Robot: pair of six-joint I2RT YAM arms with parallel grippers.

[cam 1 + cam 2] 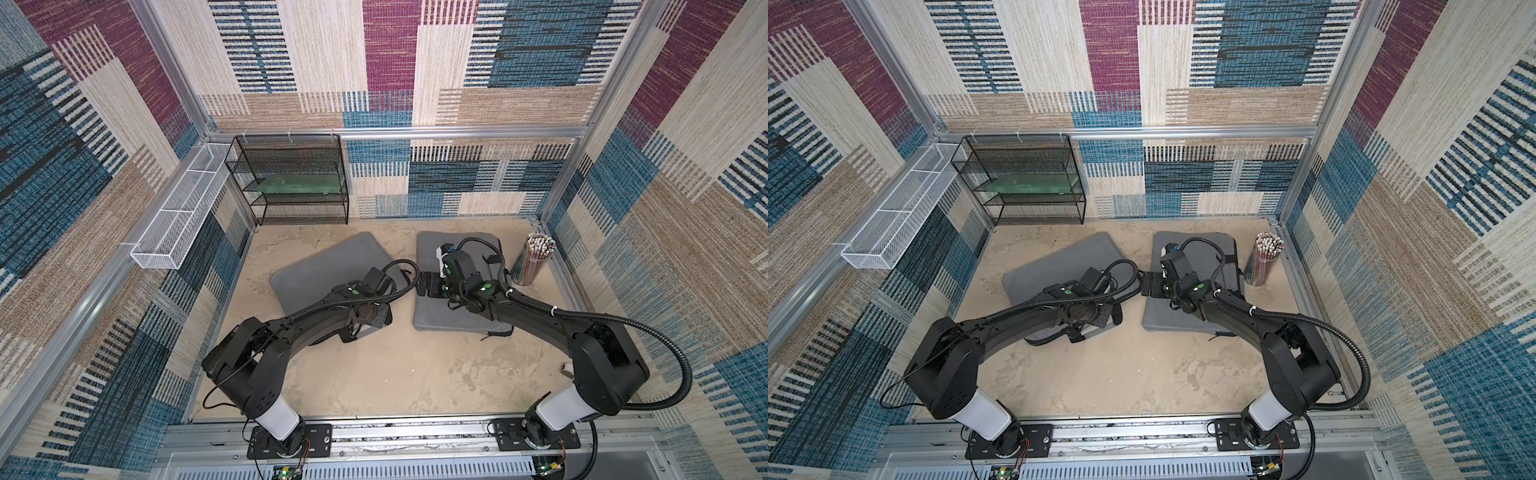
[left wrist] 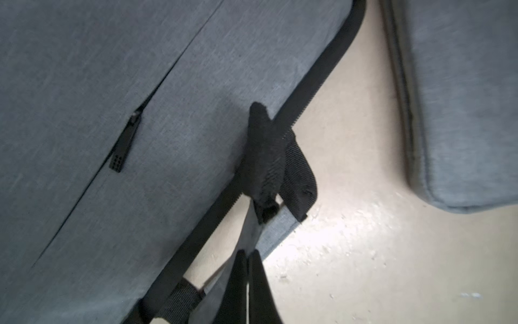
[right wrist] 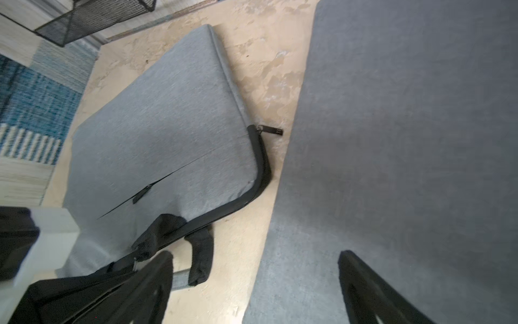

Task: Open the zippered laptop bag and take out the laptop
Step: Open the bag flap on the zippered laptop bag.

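Observation:
The grey zippered laptop bag [image 1: 332, 257] lies left of centre in both top views, also [image 1: 1067, 257]. Its black zipper tape [image 2: 322, 78] gapes along the near edge, between two black webbing handles [image 2: 297, 179]. The main zipper pull [image 3: 273, 131] sits at the bag's corner. My left gripper [image 2: 248, 256] is shut, pinching the grey grip of one of the bag's handles. The laptop is hidden. My right gripper [image 3: 256, 252] hangs open over the left edge of a second grey bag [image 1: 440, 316]; its fingers hold nothing.
A cup of pencils [image 1: 534, 257] stands at the right, beside the second bag. A black mesh shelf [image 1: 291, 178] is at the back left, and a white wire basket [image 1: 178, 224] hangs on the left wall. A front pocket zipper pull [image 2: 123, 146] lies on the bag.

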